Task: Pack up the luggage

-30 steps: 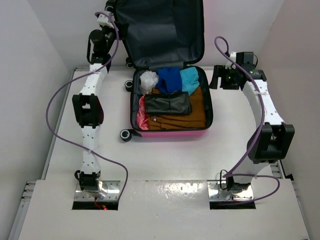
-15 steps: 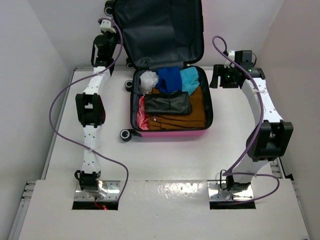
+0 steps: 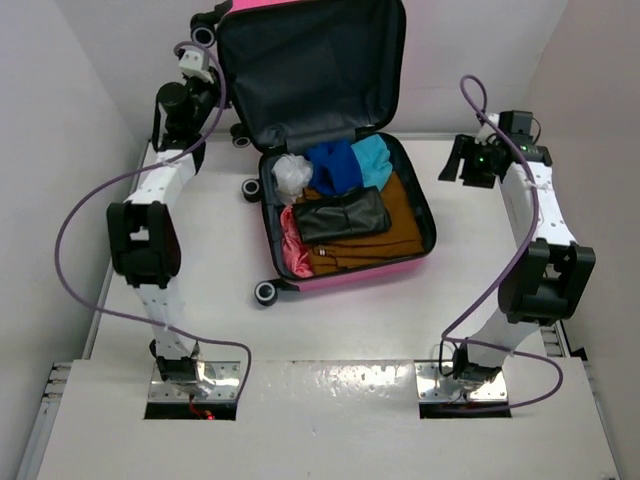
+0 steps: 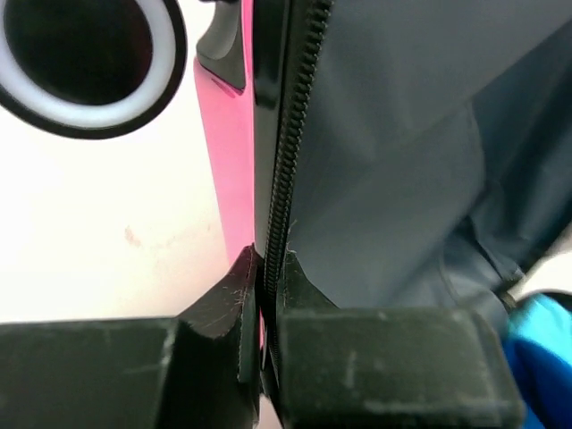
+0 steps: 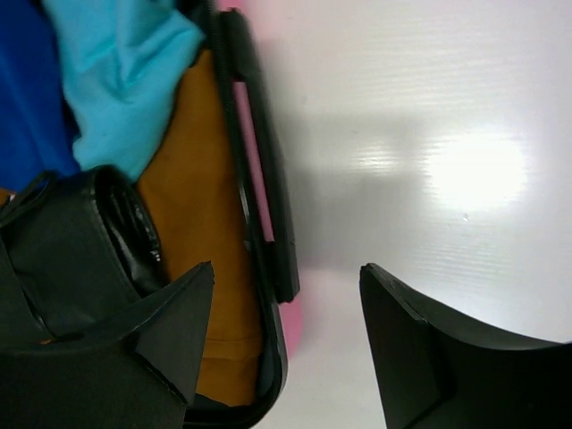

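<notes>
The hot-pink luggage (image 3: 372, 271) lies open at the back of the table, its grey-lined lid (image 3: 310, 70) standing up. Inside are a white cloth (image 3: 295, 172), blue (image 3: 335, 165) and cyan (image 3: 372, 158) garments, a black pouch (image 3: 340, 215), orange-brown clothes (image 3: 390, 228) and a pink garment (image 3: 293, 250). My left gripper (image 3: 213, 75) is at the lid's left edge; in the left wrist view it (image 4: 268, 259) is shut on the lid's zipper rim (image 4: 299, 107). My right gripper (image 3: 456, 160) hovers just right of the case, open (image 5: 286, 268) over its right rim (image 5: 241, 116).
White walls close in the table on the left, back and right. A black wheel (image 4: 89, 54) with a white ring sits beside the lid edge near my left fingers. Another wheel (image 3: 266, 292) juts out at the case's front left corner.
My left gripper has shut on the lid's edge and pulled toward the front. The case has turned on the table, its front swinging right. My right gripper has drawn back to the right.
</notes>
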You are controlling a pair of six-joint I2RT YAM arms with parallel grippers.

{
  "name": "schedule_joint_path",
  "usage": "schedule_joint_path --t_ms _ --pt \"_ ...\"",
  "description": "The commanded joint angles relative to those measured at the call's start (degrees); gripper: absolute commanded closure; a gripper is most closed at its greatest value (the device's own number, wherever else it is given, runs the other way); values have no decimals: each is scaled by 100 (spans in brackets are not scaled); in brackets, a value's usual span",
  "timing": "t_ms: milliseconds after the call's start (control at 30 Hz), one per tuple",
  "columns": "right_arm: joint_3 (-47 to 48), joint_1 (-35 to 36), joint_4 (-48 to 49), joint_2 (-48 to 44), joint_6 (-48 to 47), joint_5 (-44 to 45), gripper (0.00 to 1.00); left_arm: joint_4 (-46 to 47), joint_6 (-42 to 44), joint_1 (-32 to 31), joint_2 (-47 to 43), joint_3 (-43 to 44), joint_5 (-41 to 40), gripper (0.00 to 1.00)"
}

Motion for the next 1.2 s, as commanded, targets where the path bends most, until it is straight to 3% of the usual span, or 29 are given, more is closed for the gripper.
schedule_joint_path --t_ms 0,33,100,133,200,233,300,433,533,667,733,833,867,967,1000,1033,1167 --pt "-139 -266 260 -297 227 -482 34 525 29 -13 -1529 -687 1322 98" --pt "-174 -319 286 -297 271 -571 34 525 118 -82 -1804 -1168 1627 86" --pt "-332 -495 303 -314 306 -729 34 184 529 -83 -2323 -1585 2068 72" --pt "-376 -643 356 -341 315 -765 34 -26 697 -144 -2891 -1961 2331 59" --pt "-612 -750 426 -350 350 -904 34 -703 1327 -197 -3509 -2349 2465 51" --pt "-657 -898 514 -393 359 -949 34 -914 1654 -249 -4156 -2777 2657 39" --pt "-903 -943 549 -455 368 -1080 34 -1547 2792 -434 -4871 -3236 2659 32" --pt "-1263 -1023 698 -429 280 -1169 34 -2514 4473 -820 -6480 -4213 2659 28" --pt "-1483 -1014 830 -385 166 -1108 34 -2761 5126 -1005 -7614 -5046 2274 28" --pt "-1572 -1022 857 -280 227 -1108 34 -3017 5444 -1058 -8809 -5540 2333 28" --pt "-1598 -1023 813 -262 210 -1125 34 -2842 5297 -1058 -9101 -5708 1949 29" --pt "-1729 -1014 813 -358 131 -1187 34 -2841 4492 -1058 -8665 -5385 29 36" --pt "-1808 -979 831 -437 78 -1178 34 -2954 4165 -1058 -8001 -4835 -1379 41" --pt "-1967 -961 840 -551 25 -1152 34 -3701 2963 -814 -6917 -3596 -3677 51" --pt "-1985 -961 787 -561 -10 -1143 34 -3833 2775 -682 -6461 -3434 -3869 57" --pt "-2011 -952 769 -561 -19 -1099 34 -3912 2634 -515 -6369 -3380 -3871 57" --pt "-1977 -891 551 -430 -194 -854 34 -4394 2037 -4 -6062 -3441 -2845 57"
